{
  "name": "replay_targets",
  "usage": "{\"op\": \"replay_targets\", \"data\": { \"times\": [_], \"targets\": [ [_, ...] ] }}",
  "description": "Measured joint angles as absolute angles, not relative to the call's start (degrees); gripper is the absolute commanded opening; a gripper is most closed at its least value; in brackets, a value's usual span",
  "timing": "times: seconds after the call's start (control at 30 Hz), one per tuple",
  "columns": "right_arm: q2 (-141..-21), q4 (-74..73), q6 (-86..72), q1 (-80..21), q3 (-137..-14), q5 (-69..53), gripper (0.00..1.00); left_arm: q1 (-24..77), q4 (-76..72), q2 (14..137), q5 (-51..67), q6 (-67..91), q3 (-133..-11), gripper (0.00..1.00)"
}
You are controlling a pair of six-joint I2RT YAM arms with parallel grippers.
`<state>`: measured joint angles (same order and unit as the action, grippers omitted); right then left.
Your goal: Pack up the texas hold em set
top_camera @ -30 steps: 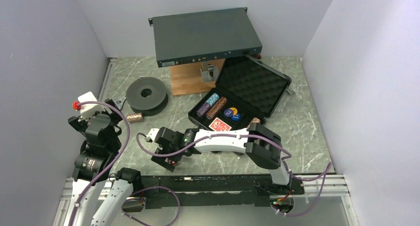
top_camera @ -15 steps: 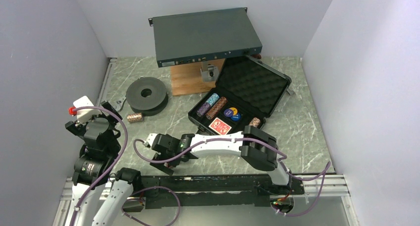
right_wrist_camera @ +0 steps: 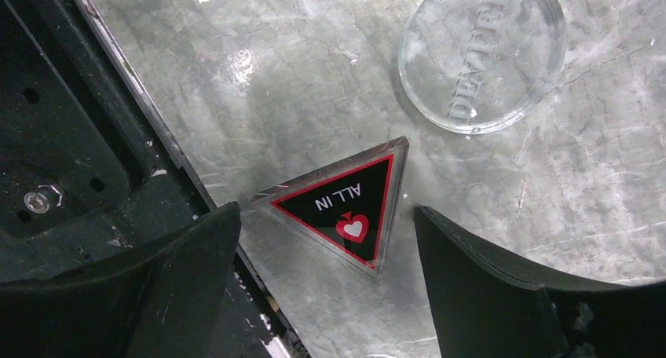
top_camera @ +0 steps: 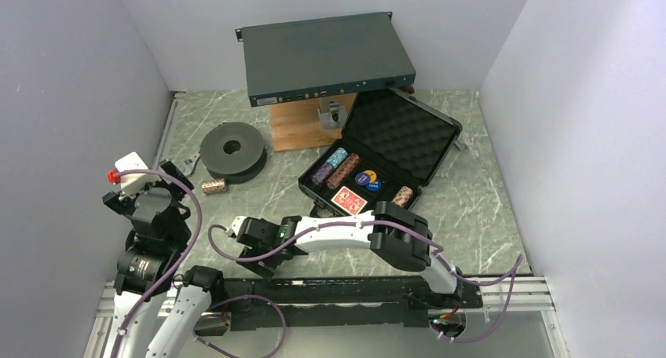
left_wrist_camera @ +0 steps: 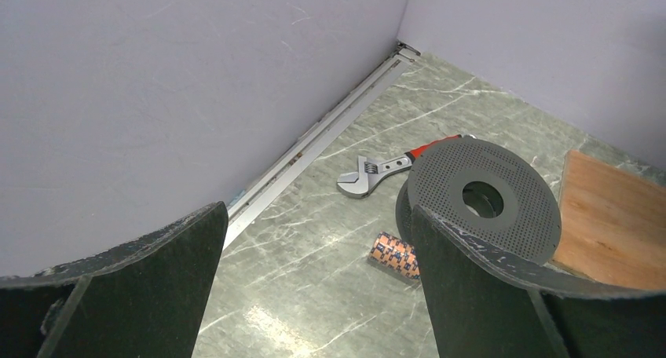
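1. Marbled grey-green table, walled in lilac, holds the set.
2. Black case lies open, far and right of centre. Chip rolls, a red deck and blue and yellow buttons sit inside.
3. Left gripper hangs spread wide at near left. A loose chip roll lies beyond it, just beside a dark spool.
4. Right gripper spreads wide, straddling the red-black triangle at the near edge. A clear disc lies near.
5. Seemingly past halfway: those loose pieces and the lid remain.

2 black-and-white arms, purple cables, black fingers
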<state>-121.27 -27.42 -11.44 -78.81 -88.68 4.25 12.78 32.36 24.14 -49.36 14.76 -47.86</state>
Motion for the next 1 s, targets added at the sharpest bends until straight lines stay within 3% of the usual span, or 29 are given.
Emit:
{"op": "replay_targets", "data": {
  "times": [0.6,1.0],
  "targets": [
    [-122.3,-28.1,-12.3,-78.8,-90.0,5.5,0.44,12.8,32.3,24.1,-48.5,14.7,-47.7,0.93],
    [-121.6,-26.4,-9.5,-78.8,-88.5,5.6,0.4,12.8,32.2,24.1,-46.7,14.5,-47.7,0.92]
  ]
}}
